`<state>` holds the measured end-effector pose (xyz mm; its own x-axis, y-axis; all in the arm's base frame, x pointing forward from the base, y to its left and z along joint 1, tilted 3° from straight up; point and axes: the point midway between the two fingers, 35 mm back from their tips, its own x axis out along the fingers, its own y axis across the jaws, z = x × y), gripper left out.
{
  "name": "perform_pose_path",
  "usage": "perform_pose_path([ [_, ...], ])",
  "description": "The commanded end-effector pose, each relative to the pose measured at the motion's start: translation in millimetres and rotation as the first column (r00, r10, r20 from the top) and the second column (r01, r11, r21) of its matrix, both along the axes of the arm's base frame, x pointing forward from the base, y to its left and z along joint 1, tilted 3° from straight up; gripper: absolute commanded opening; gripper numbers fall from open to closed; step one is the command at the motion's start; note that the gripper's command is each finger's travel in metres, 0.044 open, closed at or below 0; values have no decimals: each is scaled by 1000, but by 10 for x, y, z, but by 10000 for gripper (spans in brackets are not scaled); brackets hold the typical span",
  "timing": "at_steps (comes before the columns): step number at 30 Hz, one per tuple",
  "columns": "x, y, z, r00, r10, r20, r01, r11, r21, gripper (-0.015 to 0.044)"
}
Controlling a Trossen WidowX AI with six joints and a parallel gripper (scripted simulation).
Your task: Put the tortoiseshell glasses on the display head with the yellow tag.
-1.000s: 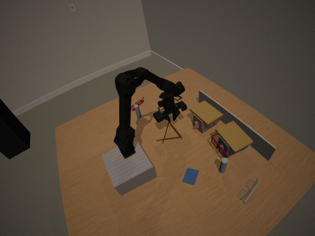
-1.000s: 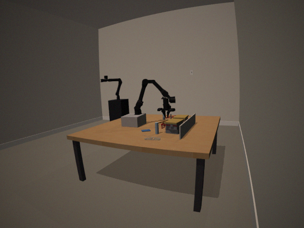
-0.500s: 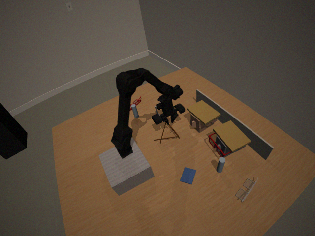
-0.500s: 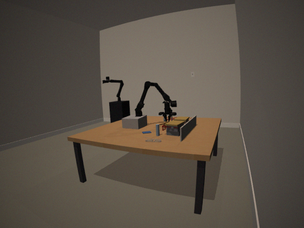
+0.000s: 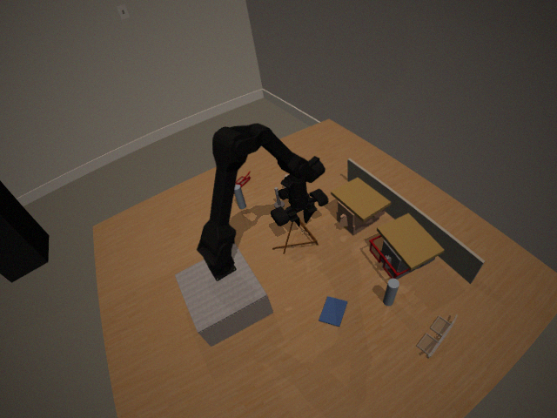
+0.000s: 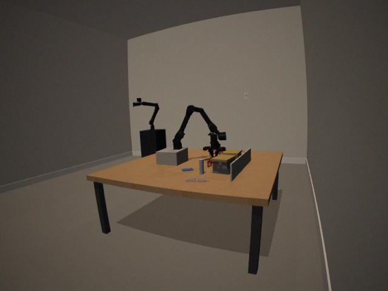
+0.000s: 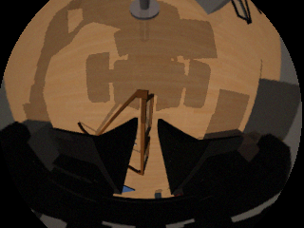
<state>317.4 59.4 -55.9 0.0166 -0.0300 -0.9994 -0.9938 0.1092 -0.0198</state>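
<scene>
The tortoiseshell glasses (image 5: 294,246) (image 7: 143,133) are on the table below my gripper, with thin brown bars spread in a triangle. My gripper (image 5: 303,222) (image 6: 213,156) (image 7: 147,122) points down, part open, with a gap between its fingertips. In the wrist view one brown bar runs lengthwise through that gap, touching neither finger. The exact height of the tips over it is hard to tell. One display head (image 5: 344,220) is under the far tan roof. The other head (image 5: 388,259) is under the near roof, with red glasses (image 5: 382,257) at its front. I cannot make out a yellow tag.
Two tan roofs (image 5: 360,197) (image 5: 409,240) stand before a long upright panel (image 5: 413,216). A grey post (image 5: 277,196) (image 7: 143,9) stands beside my gripper. Blue-grey cylinders (image 5: 240,198) (image 5: 390,293), a blue pad (image 5: 333,311), clear glasses (image 5: 443,334) and other red glasses (image 5: 243,181) are around.
</scene>
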Motion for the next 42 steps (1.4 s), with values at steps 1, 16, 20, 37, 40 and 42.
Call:
perform_pose_path([
  [1,-16,-17,-73,1000,5,-6,-5,1000,-7,120],
  [16,-39,-5,-71,1000,2,-8,-2,1000,-2,113],
  [20,-39,-5,-71,1000,2,-8,-2,1000,-2,87],
  [37,-39,-5,-71,1000,2,-8,-2,1000,-2,0],
  [40,-37,-4,-60,1000,2,-8,-2,1000,-2,0],
  [42,-28,0,-1,1000,2,-7,-2,1000,-2,0],
])
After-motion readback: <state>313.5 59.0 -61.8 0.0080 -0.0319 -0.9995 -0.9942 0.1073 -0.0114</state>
